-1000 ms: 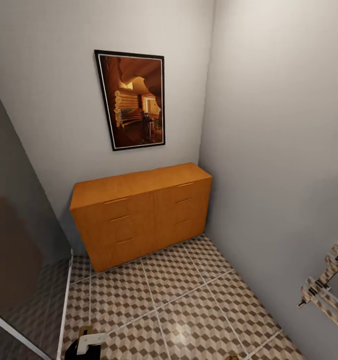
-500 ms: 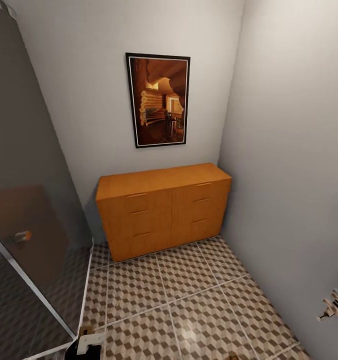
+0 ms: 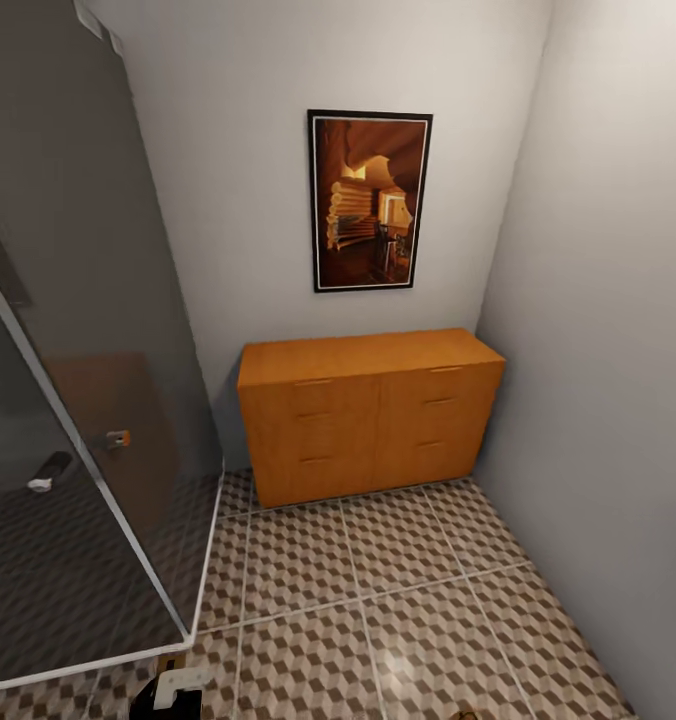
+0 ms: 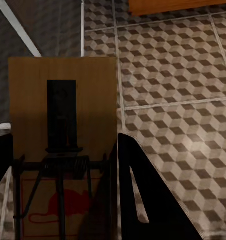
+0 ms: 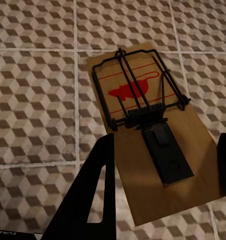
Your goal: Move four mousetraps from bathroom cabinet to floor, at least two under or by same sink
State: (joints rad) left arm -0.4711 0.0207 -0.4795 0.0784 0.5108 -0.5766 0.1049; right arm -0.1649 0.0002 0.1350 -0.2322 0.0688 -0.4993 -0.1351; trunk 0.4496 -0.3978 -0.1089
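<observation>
On your left a glass shower screen [image 3: 98,420] meets the bathroom floor [image 3: 378,590]. Your left hand [image 4: 67,200] holds one mousetrap [image 4: 62,125] between its dark fingers, the board standing out over the tiles. Ahead, the cabinet [image 3: 368,410] stands against the back wall under a framed picture [image 3: 370,200], all its drawers shut. Your right hand [image 5: 163,200] grips a second mousetrap [image 5: 153,135], wire side up, above the patterned tiles. The danger I judge: no sink shows here, so dropping either trap now would leave it far from one; also, turning in this tight corner could knock a trap against the screen and loosen it
</observation>
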